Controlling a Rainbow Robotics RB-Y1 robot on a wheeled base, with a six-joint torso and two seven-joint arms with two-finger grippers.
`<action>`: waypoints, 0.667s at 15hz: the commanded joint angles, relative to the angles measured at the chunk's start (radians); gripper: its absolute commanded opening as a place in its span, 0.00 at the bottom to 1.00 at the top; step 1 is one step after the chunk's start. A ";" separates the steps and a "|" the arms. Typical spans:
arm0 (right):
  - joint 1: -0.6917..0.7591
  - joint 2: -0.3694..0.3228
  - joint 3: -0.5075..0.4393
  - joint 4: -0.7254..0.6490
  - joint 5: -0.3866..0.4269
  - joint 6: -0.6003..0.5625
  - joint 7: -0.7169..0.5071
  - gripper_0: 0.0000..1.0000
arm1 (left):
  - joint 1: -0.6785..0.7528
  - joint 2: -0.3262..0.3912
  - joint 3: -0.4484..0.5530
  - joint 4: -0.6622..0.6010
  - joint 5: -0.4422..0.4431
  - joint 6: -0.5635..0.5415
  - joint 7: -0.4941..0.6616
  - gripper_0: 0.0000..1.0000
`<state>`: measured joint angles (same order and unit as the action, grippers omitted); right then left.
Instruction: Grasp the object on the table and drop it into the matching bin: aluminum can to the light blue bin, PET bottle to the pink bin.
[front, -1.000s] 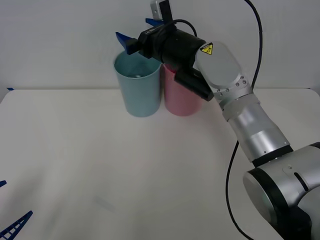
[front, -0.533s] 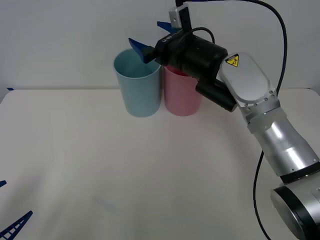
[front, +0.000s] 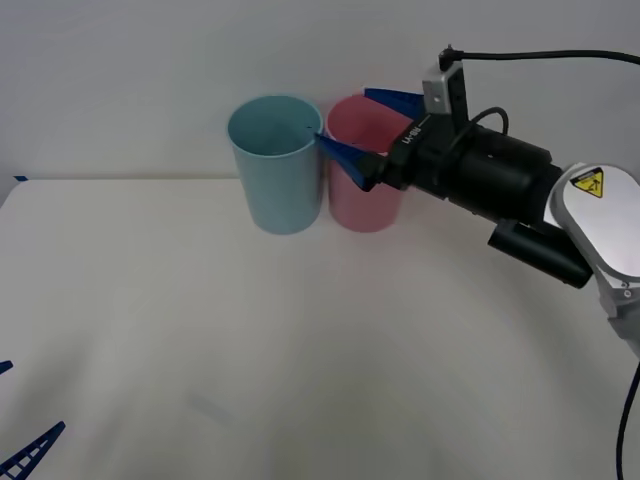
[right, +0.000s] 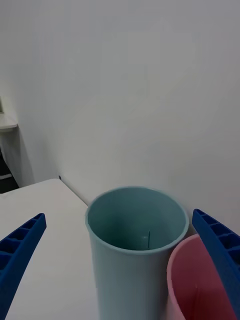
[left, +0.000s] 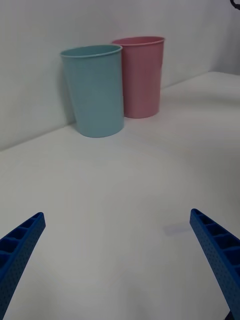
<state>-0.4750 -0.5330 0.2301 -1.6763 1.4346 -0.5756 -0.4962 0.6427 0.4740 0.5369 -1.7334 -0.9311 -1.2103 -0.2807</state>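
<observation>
The light blue bin (front: 275, 180) and the pink bin (front: 365, 205) stand side by side at the far edge of the table (front: 300, 330), blue on the left. My right gripper (front: 345, 115) hangs open and empty at rim height over the pink bin's near-left side. Its wrist view looks past it at the light blue bin (right: 130, 280) and the pink bin (right: 195, 285); the part of the blue bin's inside that shows holds nothing. The aluminum can is out of view. My left gripper (front: 30, 397) stays open low at the table's near left corner.
A plain white wall rises right behind the bins. In the left wrist view the left gripper (left: 117, 215) faces the light blue bin (left: 97, 95) and the pink bin (left: 142, 75) across bare white tabletop. A black cable arcs above my right arm.
My right arm has swung rightward, its open gripper going from above the blue bin to beside the pink bin's rim. The left gripper and both bins have not moved.
</observation>
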 joint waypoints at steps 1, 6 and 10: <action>0.102 -0.073 -0.031 -0.077 -0.100 -0.027 0.099 1.00 | 0.000 0.000 0.000 0.000 0.000 0.000 0.000 1.00; 0.288 -0.061 -0.175 -0.085 -0.158 -0.176 0.292 1.00 | 0.000 0.000 0.000 0.000 0.000 0.000 0.000 1.00; 0.454 -0.013 -0.282 -0.086 -0.158 -0.208 0.344 1.00 | 0.000 0.000 0.000 0.000 0.000 0.000 0.000 1.00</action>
<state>-0.0491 -0.5519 -0.0325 -1.7619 1.2770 -0.7827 -0.1552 0.6427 0.4740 0.5369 -1.7334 -0.9311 -1.2103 -0.2807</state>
